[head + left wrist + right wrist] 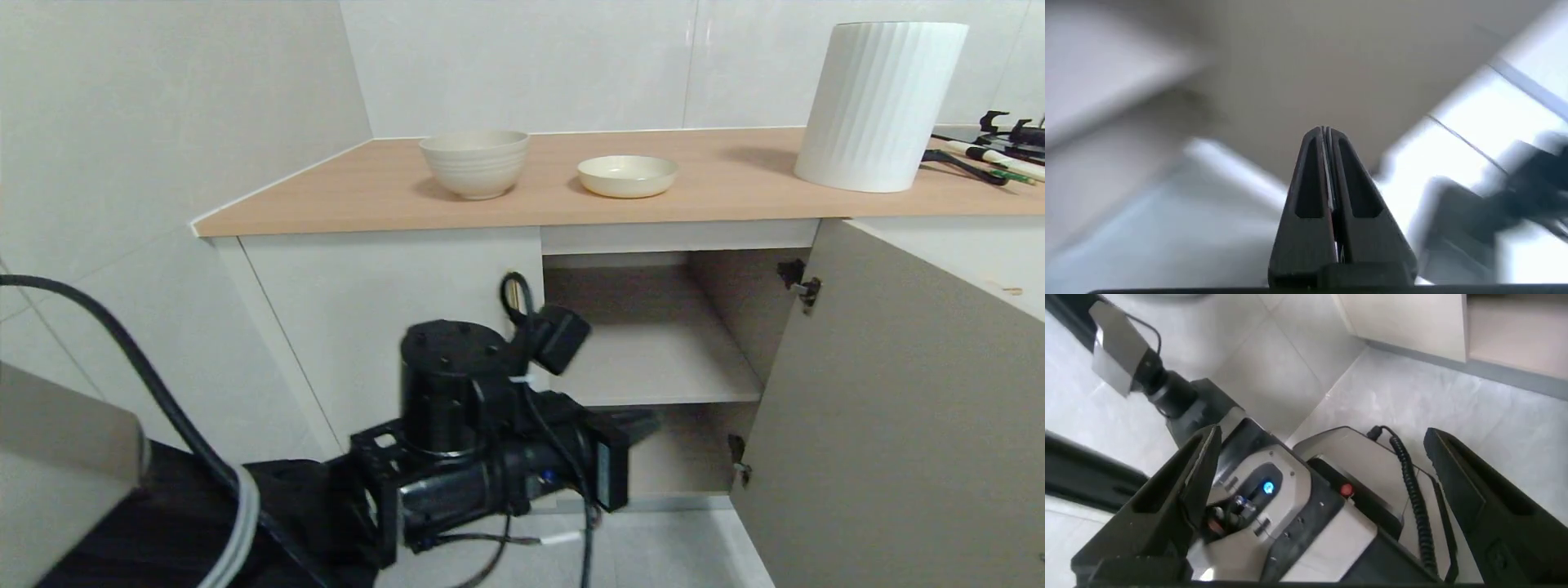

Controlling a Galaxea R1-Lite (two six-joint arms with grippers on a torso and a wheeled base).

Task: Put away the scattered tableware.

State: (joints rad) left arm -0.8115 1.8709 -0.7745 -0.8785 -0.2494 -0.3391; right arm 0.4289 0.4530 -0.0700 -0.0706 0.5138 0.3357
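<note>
Wooden counter [735, 188] along the tiled wall [522, 65] carries a ribbed bowl [474, 163] and, near it, a shallow dish [627, 175]. Below, we see the cabinet door [898, 408] standing open. Our left gripper [1324, 135], low before the shelf [653, 367] inside, has its jaws pressed together, empty; our right gripper [1323, 445] holds its jaws wide apart.

Bowl [474, 163] left of dish [627, 175], on counter [727, 192]

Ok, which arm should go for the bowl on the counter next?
Probably left: the left pincer, though shut, is by the open cabinet, lower than the bowl; the right pincer is open but faces the floor.
</note>
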